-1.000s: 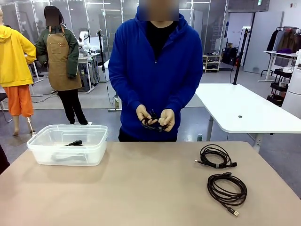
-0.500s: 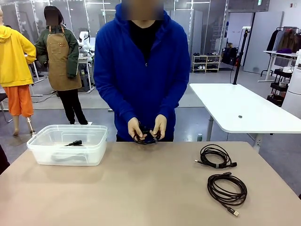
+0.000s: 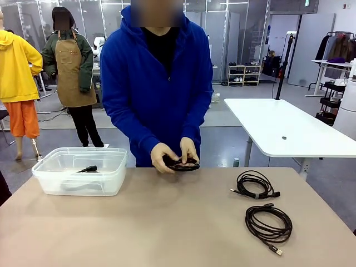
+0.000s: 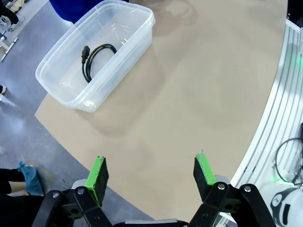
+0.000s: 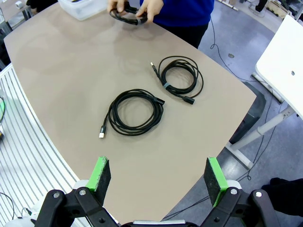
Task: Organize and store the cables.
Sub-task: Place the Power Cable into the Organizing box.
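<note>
Looking at a beige tabletop [image 3: 167, 222] shared with a person in a blue hoodie. Got a clear plastic bin [image 3: 67, 186] sitting at the far left corner, with one black cable [image 3: 89, 168] lying inside on its bottom, plug end and all.

Over at the middle of the far edge, can see the person's hands [image 3: 160, 157] wrapped around another coiled cable [image 3: 183, 165], held just above the tabletop, or maybe touching it. Hard to say which from here.

Then two more coils down flat near the right edge, close together but not touching. Spotted a black banded coil [image 5: 165, 85] farther back, and a dark brown coil [image 3: 250, 222] nearer the near edge with a small light connector poking out toward the near right corner.

Left gripper [image 4: 151, 172]: hanging above the left part of the tabletop, jaws spread wide, nothing between the green pads [image 4: 99, 171]. Right gripper [image 5: 156, 175]: same deal, high over the right side, gaping wide, not gripping anything, both loose coils well clear below it.
</note>
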Motion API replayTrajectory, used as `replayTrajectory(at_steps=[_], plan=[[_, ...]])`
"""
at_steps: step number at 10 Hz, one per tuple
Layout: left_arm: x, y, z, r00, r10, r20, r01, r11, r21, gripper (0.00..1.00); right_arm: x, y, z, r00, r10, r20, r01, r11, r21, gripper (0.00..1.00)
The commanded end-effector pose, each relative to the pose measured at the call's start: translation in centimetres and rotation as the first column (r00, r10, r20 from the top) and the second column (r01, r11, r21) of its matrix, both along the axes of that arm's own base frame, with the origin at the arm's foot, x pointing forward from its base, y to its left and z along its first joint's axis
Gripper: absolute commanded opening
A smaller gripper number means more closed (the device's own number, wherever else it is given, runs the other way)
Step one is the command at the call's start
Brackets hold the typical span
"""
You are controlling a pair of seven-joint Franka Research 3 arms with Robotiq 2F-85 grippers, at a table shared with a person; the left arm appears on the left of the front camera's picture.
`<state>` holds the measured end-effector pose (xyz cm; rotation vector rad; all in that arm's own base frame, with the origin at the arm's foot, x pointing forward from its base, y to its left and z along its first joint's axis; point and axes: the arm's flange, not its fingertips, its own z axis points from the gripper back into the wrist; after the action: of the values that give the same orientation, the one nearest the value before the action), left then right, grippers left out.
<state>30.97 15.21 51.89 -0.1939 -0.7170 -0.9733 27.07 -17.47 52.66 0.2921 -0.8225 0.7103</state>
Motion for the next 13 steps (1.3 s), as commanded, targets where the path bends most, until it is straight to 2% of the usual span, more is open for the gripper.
replayTrajectory(at_steps=[1,13], plan=[[-0.06,-0.26,-0.24,1.000,0.000,0.016,0.000,1.000,-0.006,0.92,-0.07,-0.10,-0.01,1.000,0.015,0.010,-0.015,1.000,-0.001,1.00],[-0.06,-0.26,-0.24,1.000,0.000,0.016,0.000,1.000,-0.006,0.92,-0.07,-0.10,-0.01,1.000,0.015,0.010,-0.015,1.000,-0.001,1.00]])
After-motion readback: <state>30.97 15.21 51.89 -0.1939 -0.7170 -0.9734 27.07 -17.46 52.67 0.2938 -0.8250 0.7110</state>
